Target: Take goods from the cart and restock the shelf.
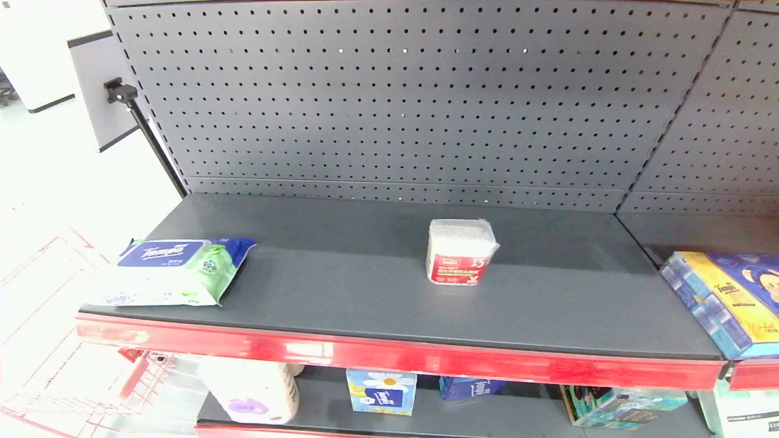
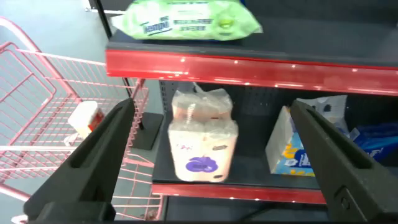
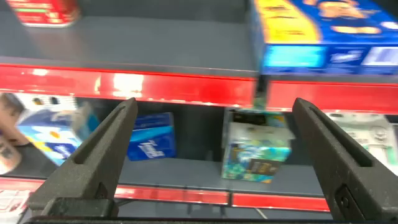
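A green and white wipes pack [image 1: 173, 272] lies at the left end of the grey shelf [image 1: 365, 286]; the same wipes pack [image 2: 185, 18] shows in the left wrist view. A white tub with a red label [image 1: 458, 251] stands mid-shelf, and its corner [image 3: 43, 11] shows in the right wrist view. A red wire cart [image 2: 56, 118] stands left of the shelf with a small white and red package [image 2: 86, 118] inside. My left gripper [image 2: 214, 165] is open in front of the lower shelf, empty. My right gripper [image 3: 214, 158] is open too, below the red shelf edge [image 3: 124, 81].
A blue and yellow tissue box [image 1: 727, 298] lies at the shelf's right end. On the lower shelf stand a white roll pack [image 2: 202, 146], blue tissue boxes [image 3: 149, 140] and a teal box [image 3: 258, 149]. Perforated back panel [image 1: 395, 97] rises behind the shelf.
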You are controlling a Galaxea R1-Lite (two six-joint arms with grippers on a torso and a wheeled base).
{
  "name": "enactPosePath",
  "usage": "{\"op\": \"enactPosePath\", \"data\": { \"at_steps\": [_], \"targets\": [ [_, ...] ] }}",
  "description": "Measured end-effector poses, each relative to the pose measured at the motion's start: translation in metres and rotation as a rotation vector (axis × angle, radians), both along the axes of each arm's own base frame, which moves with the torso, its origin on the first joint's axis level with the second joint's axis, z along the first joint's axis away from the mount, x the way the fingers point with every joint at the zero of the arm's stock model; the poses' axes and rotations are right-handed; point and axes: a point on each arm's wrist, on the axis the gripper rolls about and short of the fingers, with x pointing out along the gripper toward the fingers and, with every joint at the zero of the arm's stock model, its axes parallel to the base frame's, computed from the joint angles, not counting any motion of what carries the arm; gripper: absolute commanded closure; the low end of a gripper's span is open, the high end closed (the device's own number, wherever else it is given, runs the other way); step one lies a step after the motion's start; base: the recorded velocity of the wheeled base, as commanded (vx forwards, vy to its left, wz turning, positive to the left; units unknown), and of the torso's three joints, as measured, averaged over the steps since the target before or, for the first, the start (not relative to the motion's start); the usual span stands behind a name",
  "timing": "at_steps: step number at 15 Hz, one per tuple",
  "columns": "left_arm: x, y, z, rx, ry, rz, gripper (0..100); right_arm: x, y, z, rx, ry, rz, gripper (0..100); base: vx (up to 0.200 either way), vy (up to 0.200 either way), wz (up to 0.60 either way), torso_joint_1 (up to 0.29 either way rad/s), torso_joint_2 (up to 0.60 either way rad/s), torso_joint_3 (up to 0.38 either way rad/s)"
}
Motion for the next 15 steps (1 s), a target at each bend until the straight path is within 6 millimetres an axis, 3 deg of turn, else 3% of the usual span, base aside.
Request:
{"op": "enactPosePath", "data": {
  "at_steps": [15],
  "targets": [
    [0.0000,0.0000,0.0000,-0.001,0.000,0.000,0,0.0000,0.0000,0.0000,-0.001,0.000,0.001,0,0.000,0.200,0.00,0.001,0.00,0.002]
  ]
}}
